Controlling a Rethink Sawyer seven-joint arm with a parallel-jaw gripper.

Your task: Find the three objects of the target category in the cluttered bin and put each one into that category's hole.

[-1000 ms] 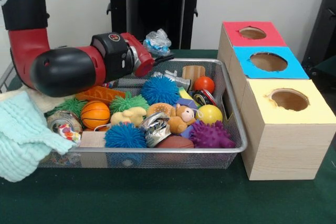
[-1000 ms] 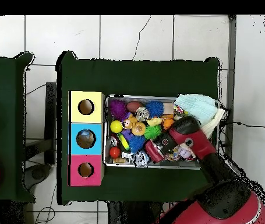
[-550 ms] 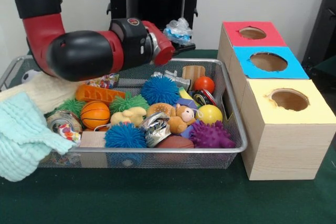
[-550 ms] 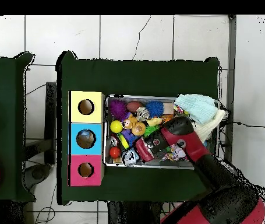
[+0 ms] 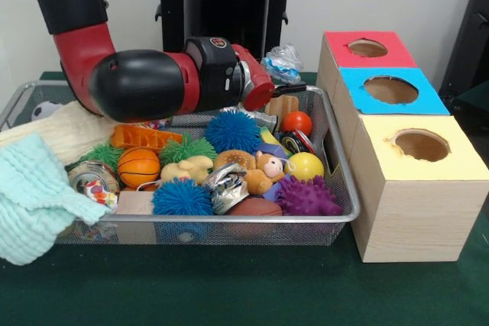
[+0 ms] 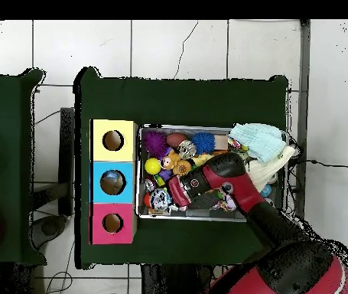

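My gripper (image 5: 285, 82) is shut on a crumpled clear-and-blue plastic wrapper (image 5: 281, 63), held above the back right corner of the wire bin (image 5: 229, 228). From above, the wrapper (image 6: 160, 199) hangs over the bin's end nearest the boxes, with the gripper (image 6: 168, 196) right behind it. Beside the bin stand three wooden boxes with round holes: red (image 5: 367, 47), blue (image 5: 391, 89) and yellow (image 5: 420, 145). A crushed silver can (image 5: 227, 185) lies among the toys in the bin's middle.
The bin holds blue spiky balls (image 5: 232, 130), an orange basketball (image 5: 138, 166), a purple spiky ball (image 5: 306, 196), a yellow ball (image 5: 305, 165), a red ball (image 5: 297, 121) and a teddy bear (image 5: 263, 171). Pale cloths (image 5: 34, 192) hang over its left end. The arm's thick body (image 5: 145, 85) spans the bin.
The arm has swung right and risen a little, carrying the wrapper from the bin's back middle toward the boxes.
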